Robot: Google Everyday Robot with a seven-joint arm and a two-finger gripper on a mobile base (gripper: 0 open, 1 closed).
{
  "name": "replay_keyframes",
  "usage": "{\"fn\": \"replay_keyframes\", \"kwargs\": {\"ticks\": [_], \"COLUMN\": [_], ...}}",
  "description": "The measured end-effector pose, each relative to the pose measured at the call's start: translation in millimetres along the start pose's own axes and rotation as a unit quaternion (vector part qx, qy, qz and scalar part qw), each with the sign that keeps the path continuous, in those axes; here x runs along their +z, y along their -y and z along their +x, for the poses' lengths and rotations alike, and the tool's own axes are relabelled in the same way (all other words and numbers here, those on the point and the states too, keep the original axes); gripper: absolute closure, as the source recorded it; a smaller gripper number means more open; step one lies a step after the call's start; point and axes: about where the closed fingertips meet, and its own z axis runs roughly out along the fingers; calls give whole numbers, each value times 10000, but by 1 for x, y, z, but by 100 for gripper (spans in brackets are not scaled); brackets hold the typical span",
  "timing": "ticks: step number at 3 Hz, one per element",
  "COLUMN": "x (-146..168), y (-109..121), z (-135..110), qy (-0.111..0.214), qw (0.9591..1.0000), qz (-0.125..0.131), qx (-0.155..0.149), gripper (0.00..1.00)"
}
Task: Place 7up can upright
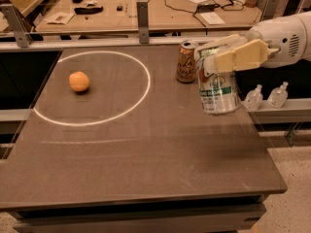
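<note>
Here, the gripper (210, 57) reaches in from the right, its jaws closed around the upper part of the 7up can (218, 93). The can is nearly upright at the right side of the table (146, 169), just beside the gold can (186, 62). Its base is clear of the table top. An orange (79, 81) lies inside the white circle (147, 81), well apart.

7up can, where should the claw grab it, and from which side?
Grab the 7up can by its round side wall, up near the top, coming from the right. It is about upright, so the curved sides face the claw, which is shut on it just there. The orange-gold can stands close on its other side, so the right side is probably the freer way in.
</note>
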Motion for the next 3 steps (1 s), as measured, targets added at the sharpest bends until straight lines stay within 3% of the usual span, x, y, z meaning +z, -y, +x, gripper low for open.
{"fn": "replay_keyframes", "kwargs": {"ticks": [1, 2, 3], "x": [7, 18, 29], "y": [-8, -13, -6], "z": [2, 16, 37], "qy": [-109, -306, -412], "qw": [9990, 9925, 9838], "qz": [-99, -156, -60], "qx": [-415, -1174, -1742], "gripper": [100, 100, 100]}}
